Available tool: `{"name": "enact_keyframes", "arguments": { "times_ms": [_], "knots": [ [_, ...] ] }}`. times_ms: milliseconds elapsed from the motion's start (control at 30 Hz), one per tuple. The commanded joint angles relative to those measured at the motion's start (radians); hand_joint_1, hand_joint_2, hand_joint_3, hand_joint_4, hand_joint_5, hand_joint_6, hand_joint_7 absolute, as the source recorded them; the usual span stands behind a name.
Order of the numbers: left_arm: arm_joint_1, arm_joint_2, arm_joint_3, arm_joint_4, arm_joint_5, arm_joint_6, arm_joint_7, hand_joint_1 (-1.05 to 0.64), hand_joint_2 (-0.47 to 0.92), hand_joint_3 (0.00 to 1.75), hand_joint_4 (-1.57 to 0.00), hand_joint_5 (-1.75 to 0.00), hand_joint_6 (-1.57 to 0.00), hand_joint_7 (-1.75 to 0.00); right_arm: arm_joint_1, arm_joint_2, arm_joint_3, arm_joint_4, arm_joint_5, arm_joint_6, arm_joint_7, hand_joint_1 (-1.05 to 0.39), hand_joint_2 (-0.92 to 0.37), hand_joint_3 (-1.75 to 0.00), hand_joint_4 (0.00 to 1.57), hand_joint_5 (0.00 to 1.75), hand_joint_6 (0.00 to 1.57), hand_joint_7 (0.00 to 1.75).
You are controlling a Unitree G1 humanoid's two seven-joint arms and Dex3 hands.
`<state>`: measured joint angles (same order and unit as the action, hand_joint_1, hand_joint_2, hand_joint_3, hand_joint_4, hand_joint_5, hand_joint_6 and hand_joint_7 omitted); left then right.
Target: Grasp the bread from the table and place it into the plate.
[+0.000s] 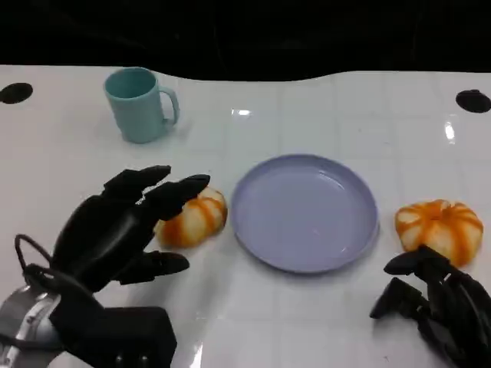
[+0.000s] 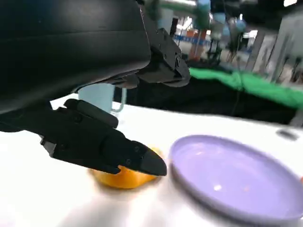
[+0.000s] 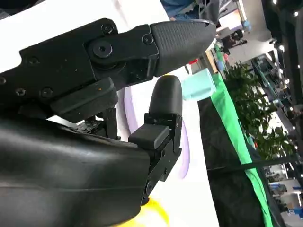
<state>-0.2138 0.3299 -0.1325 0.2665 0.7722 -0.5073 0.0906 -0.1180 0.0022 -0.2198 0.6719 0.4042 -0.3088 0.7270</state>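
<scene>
Left hand (image 1: 115, 230) is being spread over the bread (image 1: 192, 218) left of the plate (image 1: 307, 261), nothing clamped yet; right hand is empty, but how far open or closed it is can't be told.

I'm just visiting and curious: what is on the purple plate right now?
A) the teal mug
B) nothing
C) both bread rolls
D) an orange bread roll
B: the plate is bare, with one bread roll beside its left edge, another to its right, and the mug standing farther back.
</scene>
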Motion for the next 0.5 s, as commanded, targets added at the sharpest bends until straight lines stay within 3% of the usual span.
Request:
{"name": "enact_keyframes", "arguments": {
  "times_ms": [33, 167, 300, 467, 500],
  "knots": [
    [-0.061, 0.036, -0.054, -0.002, 0.025, 0.094, -0.056, -0.33, 0.79, 0.0, 0.0, -0.18, -0.21, 0.0, 0.006, -0.008, -0.007, 0.004, 0.005, -0.007, 0.003, -0.53, -0.92, -0.24, 0.61, 1.5, 0.56, 1.2],
    [-0.071, 0.05, -0.084, -0.002, 0.017, 0.127, -0.053, -0.32, 0.79, 0.0, 0.0, -0.14, -0.19, 0.0, 0.005, -0.007, -0.007, 0.006, 0.005, -0.008, 0.003, -0.53, -0.92, -0.24, 0.6, 1.51, 0.56, 1.19],
    [-0.181, 0.028, -0.166, 0.103, 0.071, 0.241, -0.11, -0.3, 0.79, 0.0, 0.0, -0.1, -0.14, 0.0, -0.008, -0.027, -0.006, 0.026, 0.003, -0.012, 0.032, -0.55, -0.92, -0.25, 0.59, 1.52, 0.55, 1.18],
    [-0.203, 0.039, -0.201, 0.119, 0.056, 0.27, -0.103, -0.3, 0.8, 0.0, 0.0, -0.08, -0.12, 0.0, -0.01, -0.026, -0.009, 0.031, 0.004, -0.016, 0.038, -0.55, -0.92, -0.26, 0.59, 1.53, 0.55, 1.17],
    [-0.256, 0.021, -0.223, 0.187, 0.07, 0.298, -0.115, -0.3, 0.79, 0.0, -0.01, -0.08, -0.12, 0.0, -0.008, -0.023, -0.007, 0.029, -0.002, -0.023, 0.027, -0.55, -0.92, -0.26, 0.59, 1.53, 0.55, 1.18]
  ]
}}
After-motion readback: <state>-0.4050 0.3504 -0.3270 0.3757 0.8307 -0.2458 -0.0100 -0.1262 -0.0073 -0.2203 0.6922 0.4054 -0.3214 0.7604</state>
